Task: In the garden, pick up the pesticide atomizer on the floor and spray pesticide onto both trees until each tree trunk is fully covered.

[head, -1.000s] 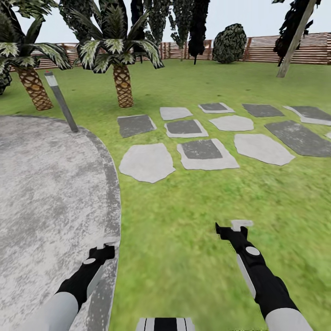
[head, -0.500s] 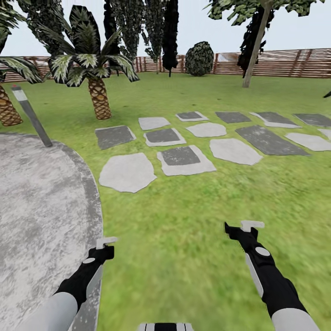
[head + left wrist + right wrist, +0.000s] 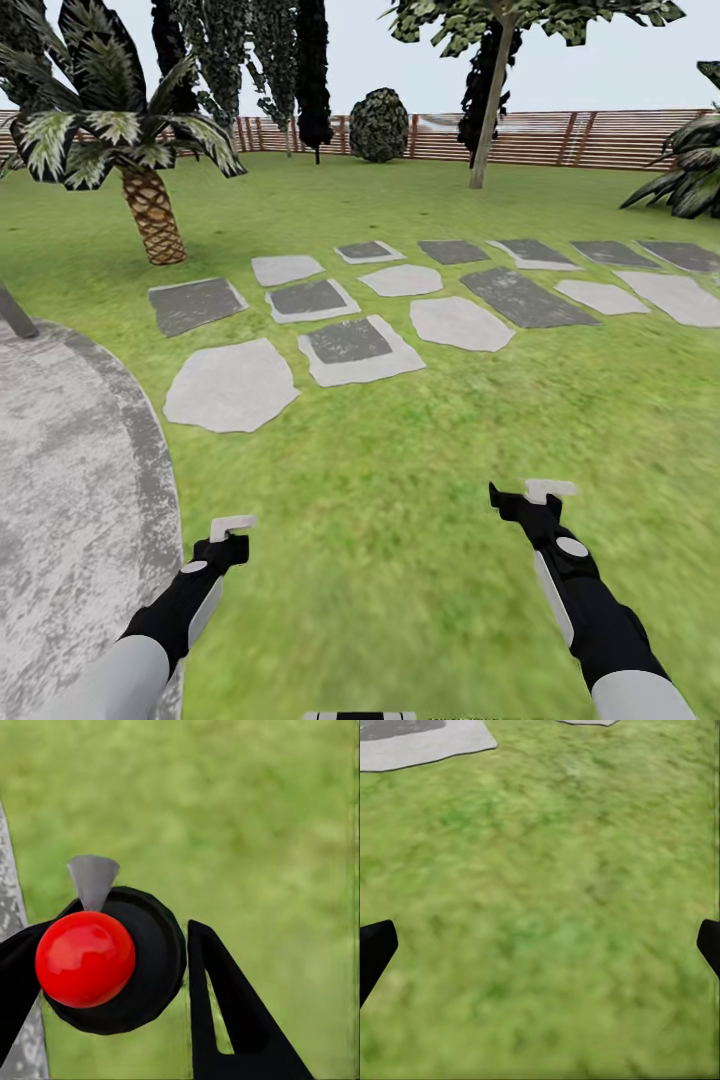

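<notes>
While swinging right past paved circle [image 3: 70, 520], leaning tree trunk [image 3: 492, 110] now nearer centre; left gripper [image 3: 139, 967] clamped on atomizer [image 3: 112, 960], right gripper [image 3: 540, 945] spread wide, empty.

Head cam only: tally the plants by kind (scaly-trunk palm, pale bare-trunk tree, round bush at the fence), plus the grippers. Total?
Scaly-trunk palm: 1
Pale bare-trunk tree: 1
Round bush at the fence: 1
Grippers: 2, left gripper and right gripper
Total: 5

Leaning pale tree trunk [image 3: 490, 110] near fence [image 3: 600, 140]
</notes>
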Motion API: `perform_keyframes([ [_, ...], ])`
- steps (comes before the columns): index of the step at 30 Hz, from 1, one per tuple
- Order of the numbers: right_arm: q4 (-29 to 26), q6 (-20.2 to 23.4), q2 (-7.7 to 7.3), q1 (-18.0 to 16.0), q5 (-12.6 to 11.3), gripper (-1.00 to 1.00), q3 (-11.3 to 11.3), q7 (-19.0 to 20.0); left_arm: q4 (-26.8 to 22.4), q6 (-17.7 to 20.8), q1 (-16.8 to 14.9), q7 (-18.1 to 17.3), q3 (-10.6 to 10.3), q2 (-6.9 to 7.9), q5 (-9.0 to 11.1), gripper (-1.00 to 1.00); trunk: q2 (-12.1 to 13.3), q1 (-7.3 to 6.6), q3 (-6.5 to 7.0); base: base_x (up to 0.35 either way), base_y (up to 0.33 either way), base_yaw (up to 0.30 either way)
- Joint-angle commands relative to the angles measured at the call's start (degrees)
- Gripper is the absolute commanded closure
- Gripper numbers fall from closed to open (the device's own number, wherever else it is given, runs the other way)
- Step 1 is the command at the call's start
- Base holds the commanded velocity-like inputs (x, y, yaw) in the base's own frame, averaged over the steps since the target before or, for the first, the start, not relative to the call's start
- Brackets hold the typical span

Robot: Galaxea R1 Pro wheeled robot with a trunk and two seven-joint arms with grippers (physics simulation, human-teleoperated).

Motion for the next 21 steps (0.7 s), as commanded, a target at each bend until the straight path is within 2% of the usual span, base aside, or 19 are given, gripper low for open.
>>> perform_keyframes([
  [1, 0.00, 0.00, 0.00, 0.00, 0.00, -1.00, 0.01, 0.00, 0.00, 0.00, 0.00, -0.02, 0.00, 0.00, -0.01, 1.00, 0.42, -0.23, 0.18, 0.000, 0.000, -0.300],
  [14, 0.00, 0.00, 0.00, 0.00, 0.00, -1.00, 0.00, 0.00, 0.00, 0.00, 0.00, -0.02, 0.03, -0.01, 0.02, 1.00, 5.63, -3.08, 2.62, 0.000, 0.000, -0.300],
  [21, 0.00, 0.00, 0.00, 0.00, 0.00, -1.00, 0.00, 0.00, -0.06, 0.00, 0.05, -0.02, 0.02, -0.01, -0.01, 1.00, 5.63, -3.08, 2.85, 0.000, 0.000, -0.300],
])
